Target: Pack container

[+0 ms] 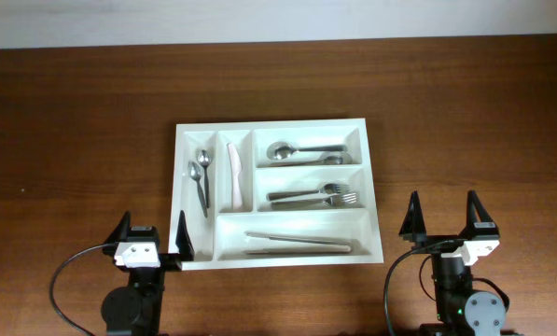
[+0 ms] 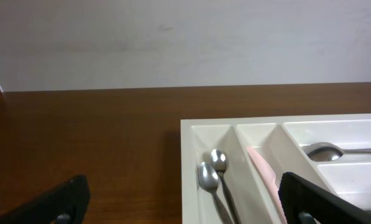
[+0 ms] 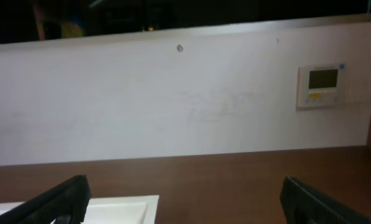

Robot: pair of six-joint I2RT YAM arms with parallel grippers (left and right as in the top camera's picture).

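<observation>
The white container (image 1: 371, 187) lies mid-table with five compartments. Its narrow left slots hold two small spoons (image 1: 201, 179) and a pale pink utensil (image 1: 233, 173). The wide slots hold spoons (image 1: 301, 150), forks (image 1: 320, 194) and long knives (image 1: 297, 243). My left gripper (image 1: 152, 241) is open and empty at the container's front left corner, its right finger at the rim. In the left wrist view the container (image 2: 191, 162), the spoons (image 2: 211, 177) and the pink utensil (image 2: 263, 174) show. My right gripper (image 1: 442, 222) is open and empty, right of the container, whose corner (image 3: 135, 208) shows in the right wrist view.
The brown wooden table (image 1: 82, 140) extends on all sides of the container. A white wall (image 3: 173, 99) stands behind the table, with a small wall panel (image 3: 322, 84) at the right.
</observation>
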